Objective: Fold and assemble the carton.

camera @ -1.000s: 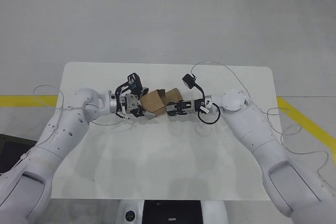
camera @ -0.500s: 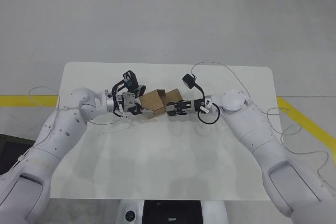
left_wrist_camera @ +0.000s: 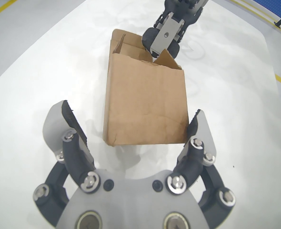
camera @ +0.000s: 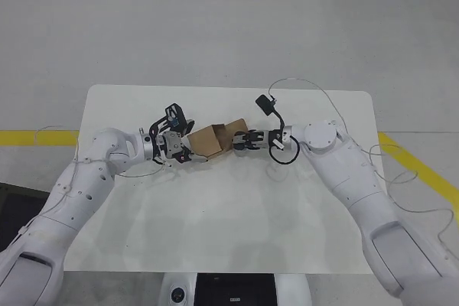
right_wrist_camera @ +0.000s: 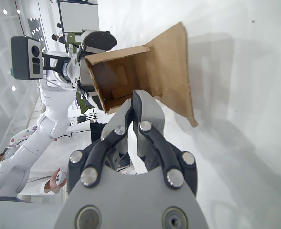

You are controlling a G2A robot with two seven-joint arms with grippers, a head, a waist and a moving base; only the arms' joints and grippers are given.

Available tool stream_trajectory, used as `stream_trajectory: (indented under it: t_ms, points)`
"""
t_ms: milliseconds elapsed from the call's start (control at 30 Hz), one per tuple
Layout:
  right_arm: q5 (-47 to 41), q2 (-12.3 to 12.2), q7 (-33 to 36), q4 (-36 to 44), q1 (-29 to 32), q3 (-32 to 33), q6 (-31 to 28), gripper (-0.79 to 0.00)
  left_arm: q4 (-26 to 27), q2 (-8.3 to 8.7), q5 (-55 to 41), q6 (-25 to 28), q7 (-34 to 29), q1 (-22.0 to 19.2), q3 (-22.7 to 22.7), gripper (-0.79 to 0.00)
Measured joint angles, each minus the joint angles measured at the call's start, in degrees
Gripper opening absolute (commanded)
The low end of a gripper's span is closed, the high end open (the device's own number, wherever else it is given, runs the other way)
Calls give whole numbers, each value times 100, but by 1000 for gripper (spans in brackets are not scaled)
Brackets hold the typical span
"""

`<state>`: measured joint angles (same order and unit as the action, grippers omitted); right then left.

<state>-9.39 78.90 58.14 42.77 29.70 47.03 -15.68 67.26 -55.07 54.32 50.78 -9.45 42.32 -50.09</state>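
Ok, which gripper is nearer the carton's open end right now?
Right. The right gripper, shut, sits at the open end of the carton, against its flaps; the left gripper, open, straddles the opposite end.

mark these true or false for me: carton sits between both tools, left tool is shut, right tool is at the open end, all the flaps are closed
1. The carton sits between both tools. True.
2. The left tool is shut. False: its fingers stand open, one on either side of the carton's closed end.
3. The right tool is at the carton's open end. True; its fingers look shut.
4. All the flaps are closed. False: the end facing the right tool is open, with the inside showing.
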Motion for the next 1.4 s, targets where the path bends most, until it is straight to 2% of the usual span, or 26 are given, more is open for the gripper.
stream_trajectory:
  t_ms: [267, 467, 567, 700, 867, 1133, 1400]
  points:
    - [-54, 179, 19, -188, -98, -220, 13, -785, 446, 84, 113, -142, 551, 239, -444, 0]
    - [-57, 231, 28, -395, -135, -240, -26, -785, 458, 151, 406, 181, 418, 372, -587, 0]
    - [-55, 209, 49, -433, -124, -175, -27, -785, 440, 181, 714, 391, 465, 397, -632, 0]
    - [-17, 122, 135, -349, -49, -25, -1, -785, 359, 214, 1102, 494, 844, 425, -761, 0]
    - [81, -40, 320, 74, 176, 203, 161, -785, 132, 225, 1435, 611, 1157, 409, -818, 0]
    - [232, -162, 388, 974, 654, 297, 588, -785, -382, 51, 1635, 705, 1425, 50, -414, 0]
    - [352, -129, 221, 1228, 725, 192, 742, -785, -982, -202, 1727, 724, 1824, -338, 38, 0]
